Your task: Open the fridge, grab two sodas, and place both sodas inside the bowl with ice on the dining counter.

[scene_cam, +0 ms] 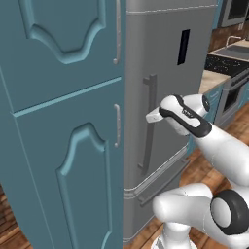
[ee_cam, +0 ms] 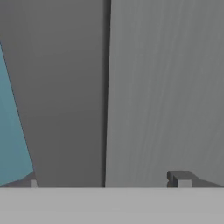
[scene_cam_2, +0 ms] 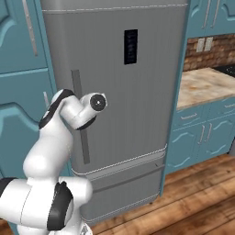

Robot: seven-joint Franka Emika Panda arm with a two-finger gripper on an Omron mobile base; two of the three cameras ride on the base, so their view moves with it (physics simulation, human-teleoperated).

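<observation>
I am reaching my spread end effector toward the tall grey metal fridge's long vertical handle, aiming to straddle it squarely.

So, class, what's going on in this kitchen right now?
A white robot arm is reaching toward the fridge, which is shut. Its gripper is open and holds nothing; in the hand view only one vertical edge shows between its fingertips. No soda has been fetched yet. Teal cabinets stand beside the fridge.
</observation>
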